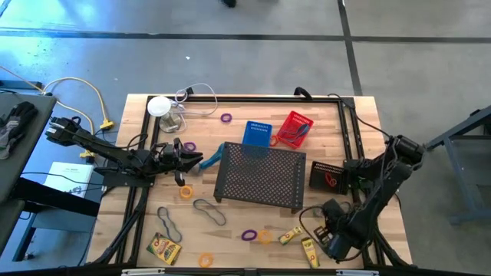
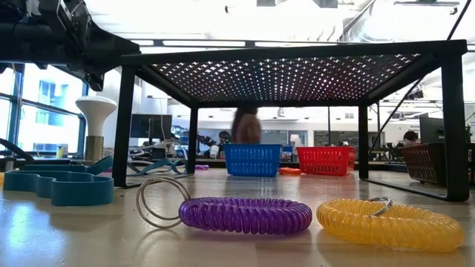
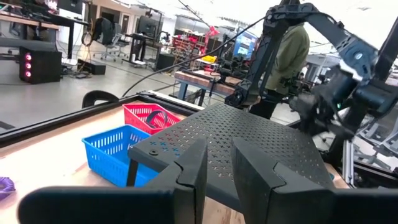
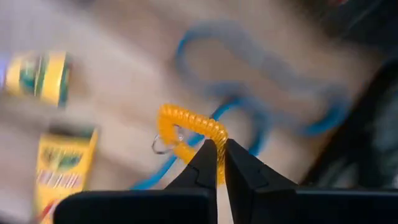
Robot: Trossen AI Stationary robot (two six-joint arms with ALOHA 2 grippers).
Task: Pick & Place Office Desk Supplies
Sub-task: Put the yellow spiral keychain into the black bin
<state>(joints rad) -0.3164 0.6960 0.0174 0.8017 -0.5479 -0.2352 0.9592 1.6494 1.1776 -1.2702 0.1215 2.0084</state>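
Small supplies lie scattered on the wooden table: a purple coil ring and a yellow-orange one near the front edge, dark band loops, yellow crayon boxes. My right gripper is near the front right corner, shut on an orange coil ring, above a blue loop and two crayon boxes. My left gripper hovers left of the black mesh tray, fingers a little apart with nothing between them, next to a blue tool. My right gripper pinches the orange coil ring between its two fingertips at one end of the coil's arc. The rest of the coil curves away from the fingers, with a small metal key ring on it. It looks lifted off the table, whose surface is blurred beyond it.
The mesh tray stands on legs mid-table. Behind it are a blue basket and a red basket; a dark basket sits at its right. A white round-topped object with a cable stands at the far left. A person stands beyond the table.
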